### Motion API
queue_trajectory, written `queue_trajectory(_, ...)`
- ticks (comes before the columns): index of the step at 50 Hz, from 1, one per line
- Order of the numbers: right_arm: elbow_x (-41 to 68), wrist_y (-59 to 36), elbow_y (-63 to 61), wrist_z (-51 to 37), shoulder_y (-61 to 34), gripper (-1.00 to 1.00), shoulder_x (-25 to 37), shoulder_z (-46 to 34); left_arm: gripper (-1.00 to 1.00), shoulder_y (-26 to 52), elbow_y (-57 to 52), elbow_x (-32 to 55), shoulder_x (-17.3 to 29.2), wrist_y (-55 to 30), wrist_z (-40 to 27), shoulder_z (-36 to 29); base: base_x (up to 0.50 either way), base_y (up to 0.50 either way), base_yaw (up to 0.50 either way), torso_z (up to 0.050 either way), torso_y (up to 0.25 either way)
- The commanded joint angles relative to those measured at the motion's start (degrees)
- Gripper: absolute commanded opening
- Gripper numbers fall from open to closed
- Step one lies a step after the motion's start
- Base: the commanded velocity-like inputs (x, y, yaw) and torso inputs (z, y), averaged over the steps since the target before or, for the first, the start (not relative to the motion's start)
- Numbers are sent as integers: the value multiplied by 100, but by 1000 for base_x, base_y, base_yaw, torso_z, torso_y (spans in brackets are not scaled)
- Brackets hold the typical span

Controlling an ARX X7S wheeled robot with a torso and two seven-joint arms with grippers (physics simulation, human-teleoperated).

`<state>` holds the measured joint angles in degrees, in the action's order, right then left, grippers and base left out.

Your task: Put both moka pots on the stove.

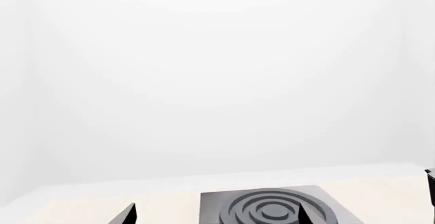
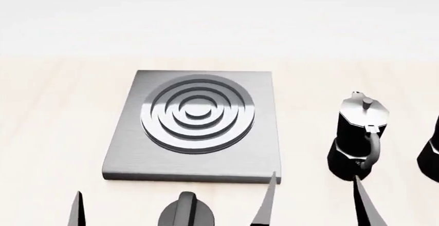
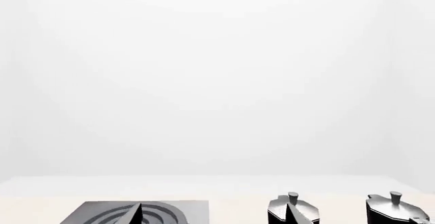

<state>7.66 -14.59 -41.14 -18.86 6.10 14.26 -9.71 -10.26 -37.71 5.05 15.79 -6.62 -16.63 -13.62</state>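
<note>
Head view shows both grippers spread open and empty, so the right gripper (image 2: 312, 198) should straddle the nearer moka pot (image 2: 357, 138), toward the worktop's right edge, squarely at its waist.

- A pale cream, faintly wood-toned tabletop (image 2: 55, 113) fills most of the head view, smooth and matte
- Its far edge meets a plain white backdrop (image 2: 219, 15) in a soft, blurred line
- Both wrist views show the same blank white wall (image 1: 217, 81) above the tabletop, with dim shading toward the corners
- Light is even and diffuse, with only soft, faint shadows on the surface
- No windows or other furniture are in view
</note>
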Motion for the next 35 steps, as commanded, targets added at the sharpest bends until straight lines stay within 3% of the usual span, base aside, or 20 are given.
queue_trajectory(1,555,-1596,-483,-53,-1074,100,217,391,100,30,11,17,36,-5,-46,-52,0,0,0,0,0)
queue_trajectory(8,904,-2254,205,57,-2062,100,378,773,100,37,-7,24,69,-20,-72,-70,0,0,0,0,0)
queue_trajectory(25,1285,-3575,901,307,-3382,100,904,977,100,68,1,82,128,-43,-141,-75,0,0,0,0,0)
queue_trajectory(31,1772,-4068,1554,756,-3736,100,995,1155,100,84,9,82,139,-51,-161,-105,0,0,0,0,0)
queue_trajectory(35,1649,-4070,1806,852,-3803,100,1147,920,100,114,100,90,134,-15,-158,-135,0,0,0,0,0)
